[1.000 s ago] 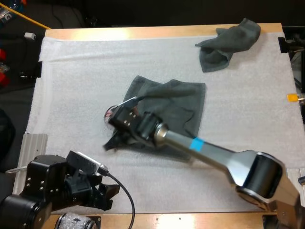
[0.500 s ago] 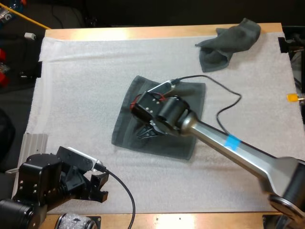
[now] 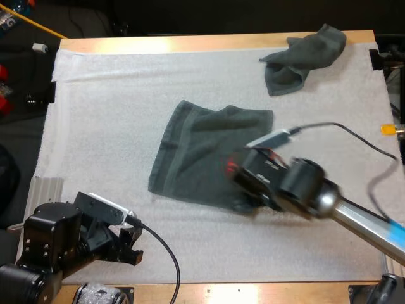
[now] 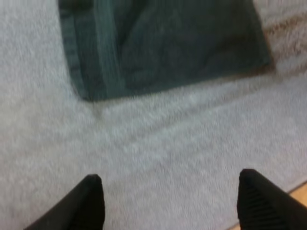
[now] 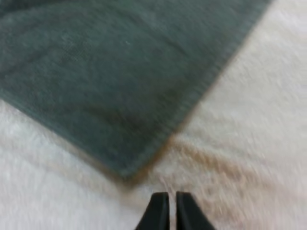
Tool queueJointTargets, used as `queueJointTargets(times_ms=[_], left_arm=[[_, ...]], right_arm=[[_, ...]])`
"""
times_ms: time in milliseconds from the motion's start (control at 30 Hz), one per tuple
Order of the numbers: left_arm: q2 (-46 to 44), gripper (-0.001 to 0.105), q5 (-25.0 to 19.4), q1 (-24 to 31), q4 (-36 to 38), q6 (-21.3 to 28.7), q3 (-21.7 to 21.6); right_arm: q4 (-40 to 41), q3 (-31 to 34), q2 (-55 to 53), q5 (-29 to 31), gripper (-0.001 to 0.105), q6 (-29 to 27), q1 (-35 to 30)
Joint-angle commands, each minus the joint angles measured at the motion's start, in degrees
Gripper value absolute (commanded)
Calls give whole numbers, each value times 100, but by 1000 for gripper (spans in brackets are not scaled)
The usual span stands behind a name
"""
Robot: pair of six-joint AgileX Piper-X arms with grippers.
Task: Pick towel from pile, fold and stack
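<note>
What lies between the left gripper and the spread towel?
Bare white mat, with nothing on it, lies between the left gripper and the edge of the spread towel, as the left wrist view shows.

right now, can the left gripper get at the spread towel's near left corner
Probably yes: the left gripper is open, with only bare mat between it and the spread towel. The right gripper sits shut at the opposite near corner.

On mat point(image 3: 95, 114): flat towel point(image 3: 202, 152) at centre; crumpled towel point(image 3: 304, 57) at far-right corner, well apart. R gripper point(image 5: 167, 210) just off flat towel's near-right corner; L gripper point(image 4: 170, 201) before its near-left corner.
</note>
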Motion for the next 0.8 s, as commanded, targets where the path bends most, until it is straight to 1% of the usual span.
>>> queueJointTargets(times_ms=[0,133,300,400,467,500,600,633,667,733,767], left_arm=[[-43,58,-66,-19,-137,36,-36],[-43,58,-66,-19,-426,36,-36],[-31,58,-66,-19,-465,36,-36],[-31,58,-66,-19,-465,36,-36],[-31,58,-66,-19,-465,36,-31],[-31,58,-61,-19,-455,36,-24],[-31,58,-54,-19,-402,36,-23],[-31,58,-54,-19,-387,36,-14],[-31,58,-54,-19,-385,36,1],[-31,58,-54,-19,-387,36,27],[-31,58,-54,-19,-378,36,39]], right_arm=[[14,185,-272,26,0,130,78],[-67,736,-1041,25,0,603,359],[-240,1323,-1601,-54,0,1358,593],[-585,1724,-1793,-307,0,1698,612],[-894,2031,-1840,-424,2,1988,612],[-1027,2146,-1840,-464,6,2074,612],[-1757,2586,-1838,-663,27,2333,612],[-2099,2769,-1830,-724,36,2465,612],[-2376,2906,-1820,-741,43,2601,612],[-2911,3180,-1794,-741,51,3024,590],[-3126,3309,-1778,-741,52,3194,552]])
